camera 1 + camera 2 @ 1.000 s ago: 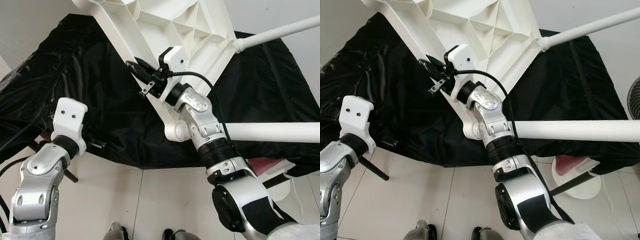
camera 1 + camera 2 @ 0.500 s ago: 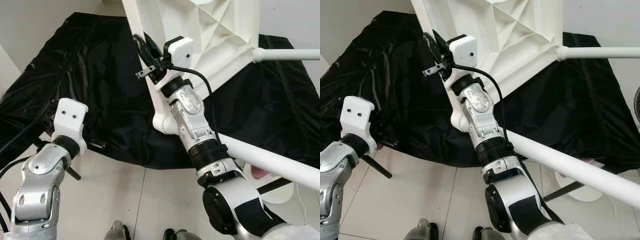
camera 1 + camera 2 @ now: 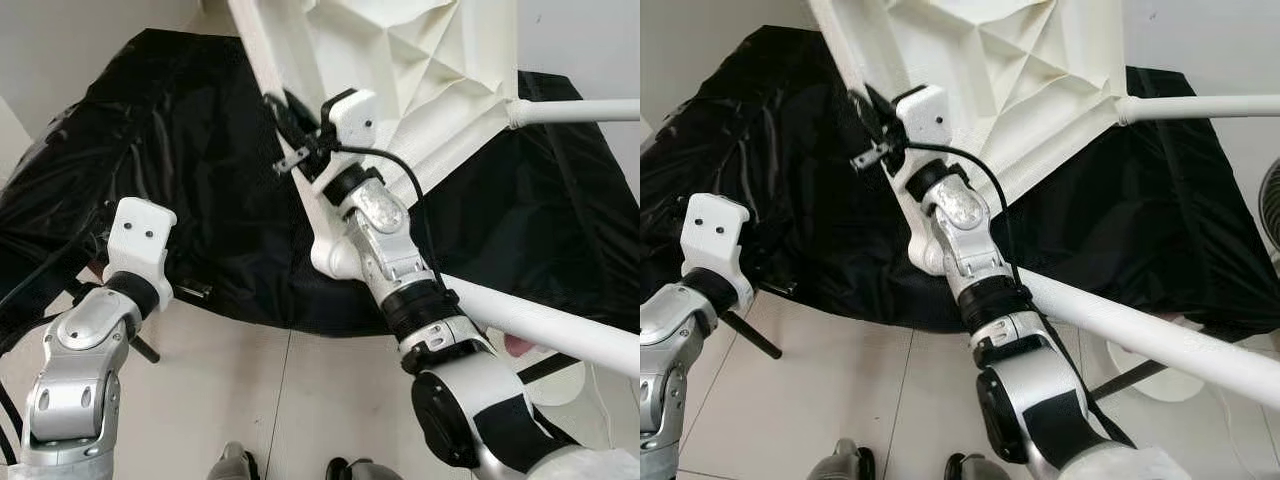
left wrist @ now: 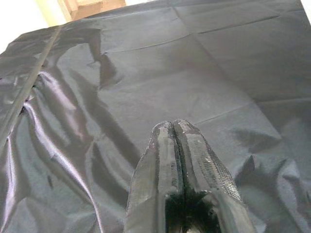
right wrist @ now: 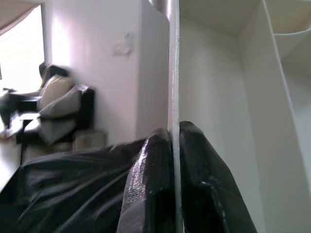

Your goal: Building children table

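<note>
The white tabletop (image 3: 400, 70) is held up on its side, ribbed underside facing the camera, and its thin rim is pinched between the two black fingers of the right gripper (image 5: 173, 145), one finger on each face of the rim. Two white legs are already fitted: one (image 3: 580, 110) sticks out well past the gripper toward the right wall, the other (image 3: 545, 325) runs low behind the right forearm.

Below and behind the gripper, a black plastic sheet (image 3: 190, 190) is draped in shiny wrinkles over something low. Pale floor tiles (image 3: 270, 400) are seen nearer the robot, with white walls around the room.

The left gripper (image 4: 176, 145) is kept off to the left, fingers pressed together on nothing, pointed at the sheet. A dark sofa (image 5: 58, 104) can be made out past the tabletop rim.
</note>
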{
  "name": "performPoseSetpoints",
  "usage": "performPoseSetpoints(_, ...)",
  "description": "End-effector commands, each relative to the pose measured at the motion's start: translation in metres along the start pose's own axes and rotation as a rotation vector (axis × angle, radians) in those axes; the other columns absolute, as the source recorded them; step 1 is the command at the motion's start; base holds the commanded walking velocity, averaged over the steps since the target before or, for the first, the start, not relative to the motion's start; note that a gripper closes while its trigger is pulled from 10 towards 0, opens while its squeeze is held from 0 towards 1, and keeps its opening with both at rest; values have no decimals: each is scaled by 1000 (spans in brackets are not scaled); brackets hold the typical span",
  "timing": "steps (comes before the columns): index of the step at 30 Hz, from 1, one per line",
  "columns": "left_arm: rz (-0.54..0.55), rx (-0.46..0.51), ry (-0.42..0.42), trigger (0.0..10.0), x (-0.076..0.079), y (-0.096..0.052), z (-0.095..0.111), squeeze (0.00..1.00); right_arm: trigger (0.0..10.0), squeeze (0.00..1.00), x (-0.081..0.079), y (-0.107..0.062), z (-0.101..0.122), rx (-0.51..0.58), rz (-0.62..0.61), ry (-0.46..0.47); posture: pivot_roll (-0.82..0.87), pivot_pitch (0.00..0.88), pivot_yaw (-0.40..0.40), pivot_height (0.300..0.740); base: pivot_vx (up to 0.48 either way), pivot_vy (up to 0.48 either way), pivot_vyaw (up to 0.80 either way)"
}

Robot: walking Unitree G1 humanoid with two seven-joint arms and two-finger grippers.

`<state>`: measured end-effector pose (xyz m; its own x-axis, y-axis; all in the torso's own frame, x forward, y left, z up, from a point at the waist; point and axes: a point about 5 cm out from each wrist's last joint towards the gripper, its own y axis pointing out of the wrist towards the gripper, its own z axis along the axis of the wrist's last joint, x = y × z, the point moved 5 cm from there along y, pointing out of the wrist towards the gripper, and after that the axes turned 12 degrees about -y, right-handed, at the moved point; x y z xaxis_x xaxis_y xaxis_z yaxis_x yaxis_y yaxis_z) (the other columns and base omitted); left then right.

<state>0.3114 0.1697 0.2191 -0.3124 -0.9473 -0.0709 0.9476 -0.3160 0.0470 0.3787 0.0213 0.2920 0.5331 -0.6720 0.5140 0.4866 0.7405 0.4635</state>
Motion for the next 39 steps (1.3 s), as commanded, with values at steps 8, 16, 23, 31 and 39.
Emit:
performPoseSetpoints(8, 103, 1, 1, 10000, -11, -3, -4, 0, 10000, 0, -32, -9, 25, 66, 459, -115, 34, 123, 20, 740, 0, 0, 0)
performPoseSetpoints(16, 98, -4, 1, 10000, -11, -3, -4, 0, 10000, 0, -13, -20, 8, -43, 564, -307, 29, 129, 26, 740, 0, 0, 0)
performPoseSetpoints(23, 95, -7, -2, 10000, -11, -3, -5, 0, 10000, 0, -20, -26, 7, -6, 625, -480, 31, 133, 29, 740, 0, 0, 0)
performPoseSetpoints(31, 98, -13, -2, 10000, -12, -4, -6, 0, 10000, 0, -31, -17, 28, 121, 565, -386, 39, 136, 30, 740, 0, 0, 0)
performPoseSetpoints(39, 101, -17, 3, 10000, -13, -6, -6, 0, 10000, 0, -35, -5, 53, 249, 509, -352, 44, 137, 31, 740, 0, 0, 0)
